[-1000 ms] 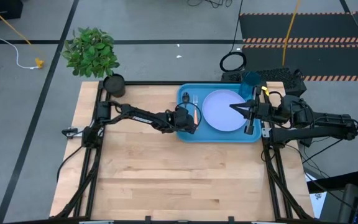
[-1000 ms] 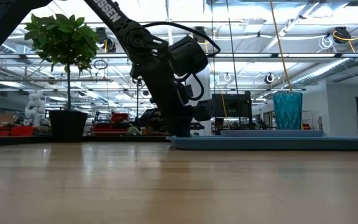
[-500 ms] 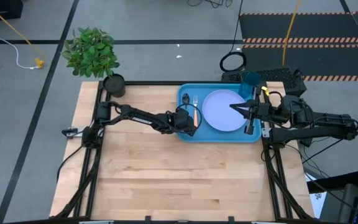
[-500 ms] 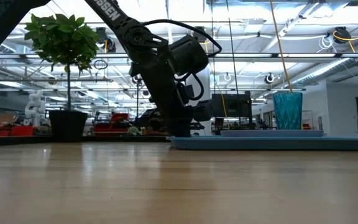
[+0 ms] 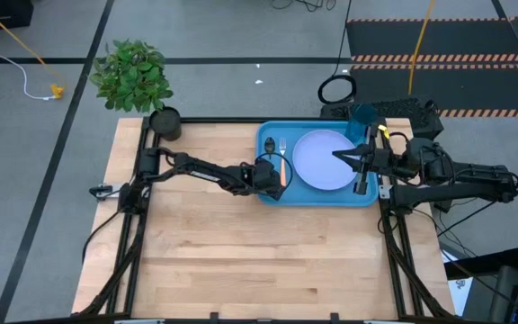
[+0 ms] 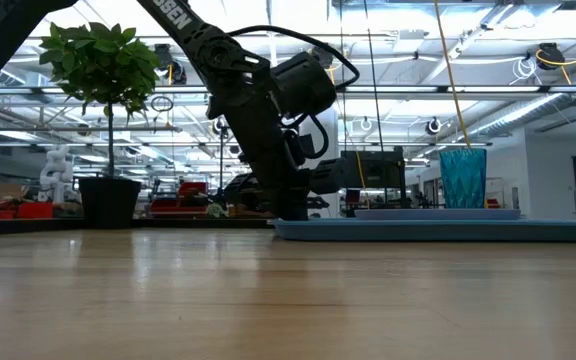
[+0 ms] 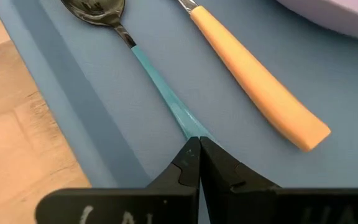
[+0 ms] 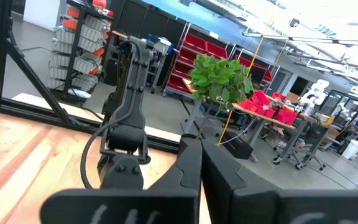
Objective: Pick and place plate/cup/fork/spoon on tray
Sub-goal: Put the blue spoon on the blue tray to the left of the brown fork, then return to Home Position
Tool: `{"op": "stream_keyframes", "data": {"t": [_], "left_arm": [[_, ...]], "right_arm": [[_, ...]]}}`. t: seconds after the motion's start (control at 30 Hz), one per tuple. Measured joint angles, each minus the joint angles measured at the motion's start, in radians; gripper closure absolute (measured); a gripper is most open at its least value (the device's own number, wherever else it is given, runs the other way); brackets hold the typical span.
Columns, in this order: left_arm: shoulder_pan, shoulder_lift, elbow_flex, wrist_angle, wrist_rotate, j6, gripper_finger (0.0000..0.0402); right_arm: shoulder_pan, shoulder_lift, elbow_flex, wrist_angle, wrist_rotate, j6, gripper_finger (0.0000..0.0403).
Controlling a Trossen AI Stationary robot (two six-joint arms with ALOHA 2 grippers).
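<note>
My left gripper [image 7: 199, 142] was down at the tray's [image 5: 270, 195] left edge, fingers pressed together with their tips right at the end of the spoon's [image 7: 143, 61] light blue handle; couldn't tell if they actually pinched it. The spoon lay flat on the tray, with the fork [image 7: 257, 81] just beside it. The plate [image 5: 324, 160] filled the tray's middle and the cup [image 5: 361, 121] stood at its far right corner. My right gripper [image 5: 339, 154] hung over the plate, fingers closed on nothing.
</note>
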Motion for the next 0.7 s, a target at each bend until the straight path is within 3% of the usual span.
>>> {"op": "stream_keyframes", "data": {"t": [0.3,0.5,0.7], "left_arm": [[0.001,-0.132,-0.002,-0.019,-0.036,0.129,0.0389],[-0.028,-0.267,-0.011,-0.035,-0.109,0.353,0.0397],[-0.036,-0.416,-0.128,-0.036,-0.085,0.589,0.0388]], "right_arm": [[0.000,0.013,0.000,-0.030,-0.005,0.031,0.0403],[0.000,0.032,0.000,-0.114,-0.007,0.085,0.0403],[0.000,0.032,-0.015,-0.194,-0.008,0.141,0.0403]]}}
